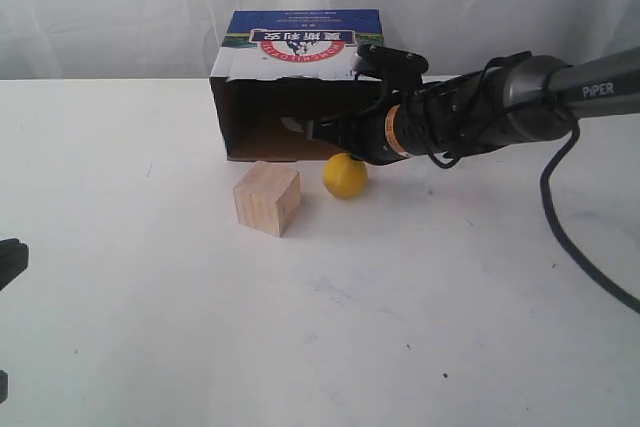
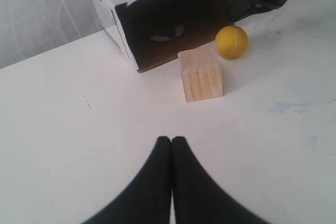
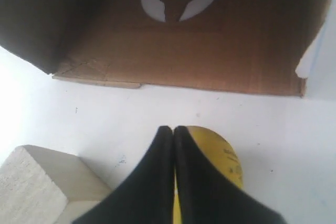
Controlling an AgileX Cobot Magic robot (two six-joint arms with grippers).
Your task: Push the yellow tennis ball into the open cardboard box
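The yellow tennis ball (image 1: 345, 176) (image 2: 232, 41) (image 3: 223, 156) rests on the white table just in front of the open cardboard box (image 1: 300, 87) (image 2: 173, 22) (image 3: 184, 40), near the right end of its dark mouth. The box lies on its side, blue logo panel on top. My right gripper (image 3: 173, 128) (image 1: 322, 133) is shut with nothing held; its closed fingers hover right above the ball, tips toward the box opening. My left gripper (image 2: 171, 139) is shut and empty, well in front of the box.
A pale wooden cube (image 1: 267, 198) (image 2: 200, 74) (image 3: 42, 187) stands just left of the ball, in front of the box mouth. The right arm's black cable (image 1: 580, 237) trails over the table (image 1: 300, 327) at right. A white curtain hangs behind.
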